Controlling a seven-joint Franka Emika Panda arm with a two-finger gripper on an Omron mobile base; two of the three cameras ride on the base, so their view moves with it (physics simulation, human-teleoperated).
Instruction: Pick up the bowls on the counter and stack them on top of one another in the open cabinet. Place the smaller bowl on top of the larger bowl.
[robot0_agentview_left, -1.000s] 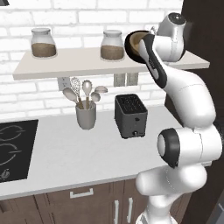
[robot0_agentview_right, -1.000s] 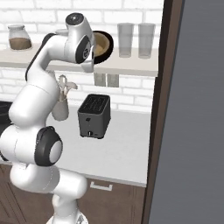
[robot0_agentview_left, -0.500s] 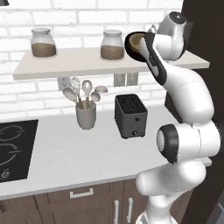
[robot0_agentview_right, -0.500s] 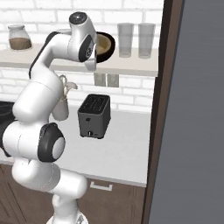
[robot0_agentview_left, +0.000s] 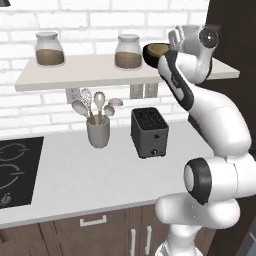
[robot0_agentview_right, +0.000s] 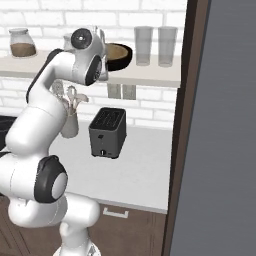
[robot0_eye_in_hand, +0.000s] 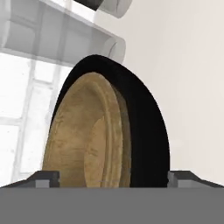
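On the left of the shelf (robot0_agentview_left: 30, 80) stand two jars (robot0_agentview_left: 49, 49) of brown stuff, and below them on the counter (robot0_agentview_left: 90, 170) are the cooktop (robot0_agentview_left: 15, 167), a utensil cup (robot0_agentview_left: 98, 131) and a black toaster (robot0_agentview_left: 148, 132). None of these lie in the arm's way.

Further right, up on the shelf, the tan bowl (robot0_agentview_right: 114, 52) sits inside the black bowl (robot0_agentview_right: 125, 61), so the stack looks made; the step in hand is judged to be letting go and backing off. In the right base view the pair rests just beside the arm's head, with two clear glasses (robot0_agentview_right: 152, 45) standing near on the far side.

In the hand view the tan bowl (robot0_eye_in_hand: 87, 140) nests in the black bowl (robot0_eye_in_hand: 146, 131), seen rolled on its side because the camera is turned. The gripper (robot0_eye_in_hand: 113, 178) has its two tips set wide, one at each side of the stack, and neither appears to press on a rim, so the jaws stand apart.

To do this well, the robot should keep the jaws spread and draw the hand straight back along its own line, away from the shelf, without dipping. A sideways swing could catch the black rim and drag both bowls toward the glasses or the shelf edge. Only when the tips are free of the rims should the arm drop.
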